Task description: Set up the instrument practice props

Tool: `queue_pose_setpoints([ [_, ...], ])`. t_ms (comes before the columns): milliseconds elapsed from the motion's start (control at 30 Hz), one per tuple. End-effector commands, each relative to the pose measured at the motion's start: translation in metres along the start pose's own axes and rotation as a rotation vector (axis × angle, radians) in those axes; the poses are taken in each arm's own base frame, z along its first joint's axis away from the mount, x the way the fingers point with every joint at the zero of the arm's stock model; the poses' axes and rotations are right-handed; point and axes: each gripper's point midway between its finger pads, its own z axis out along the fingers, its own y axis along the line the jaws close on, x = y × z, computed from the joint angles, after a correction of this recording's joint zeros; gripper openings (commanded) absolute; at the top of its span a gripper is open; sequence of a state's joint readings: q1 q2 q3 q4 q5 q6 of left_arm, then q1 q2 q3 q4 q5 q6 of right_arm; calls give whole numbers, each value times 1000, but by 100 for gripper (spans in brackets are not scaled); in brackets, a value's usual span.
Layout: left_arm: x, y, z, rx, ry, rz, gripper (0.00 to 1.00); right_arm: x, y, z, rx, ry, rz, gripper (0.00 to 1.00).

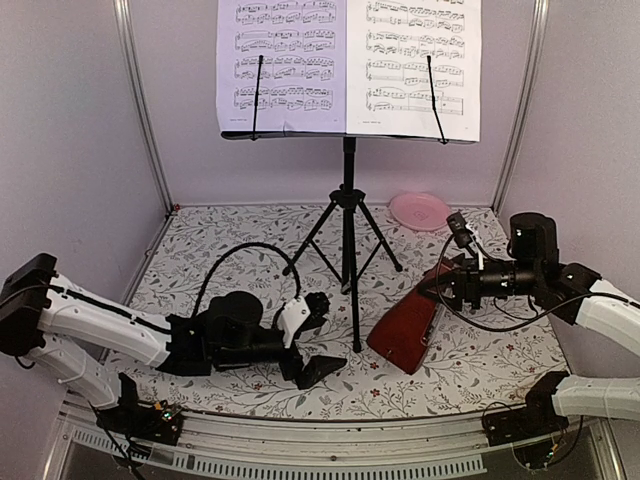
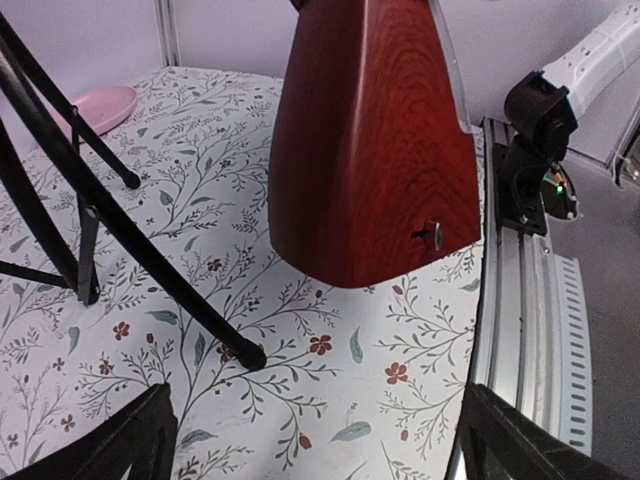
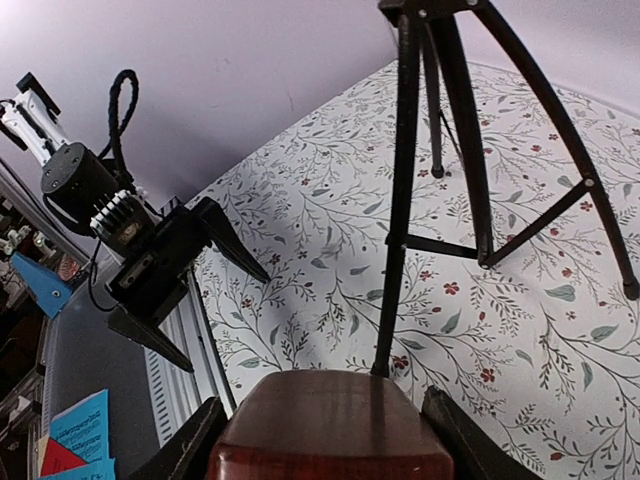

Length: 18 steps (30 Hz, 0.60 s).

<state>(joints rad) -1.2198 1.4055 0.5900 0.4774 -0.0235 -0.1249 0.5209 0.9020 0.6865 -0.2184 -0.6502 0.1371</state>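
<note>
Shows a red-brown pyramid metronome (image 1: 405, 335), tilted, base low by the floral tablecloth (image 1: 230, 240), just right of the music stand (image 1: 348, 230) and its tripod legs; contact with the cloth unclear. Clamped at its narrow top between the fingers of the right gripper (image 1: 435, 285). Across the stand, left gripper (image 1: 318, 338) low over the cloth, jaws spread wide, holding nothing. Higher up, two sheet-music pages (image 1: 283, 65) side by side on the stand's desk. Farther back, right of the stand, a pink plate (image 1: 420, 210).

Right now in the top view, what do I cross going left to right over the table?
left gripper, open → music stand → metronome → right gripper, closed on the metronome's top end. Pink plate skipped: it overlaps the metronome's span.
</note>
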Motion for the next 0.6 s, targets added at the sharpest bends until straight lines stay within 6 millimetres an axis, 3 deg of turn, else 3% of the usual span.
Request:
queue_pose_setpoints([
  [0, -20, -19, 15, 11, -55, 35, 99, -33, 32, 8, -109, -101, -75, 25],
  [367, -5, -27, 30, -11, -12, 4, 96, -41, 40, 42, -69, -100, -55, 22],
  [567, 4, -21, 31, -53, 15, 11, 92, -45, 45, 55, -65, -90, -48, 22],
])
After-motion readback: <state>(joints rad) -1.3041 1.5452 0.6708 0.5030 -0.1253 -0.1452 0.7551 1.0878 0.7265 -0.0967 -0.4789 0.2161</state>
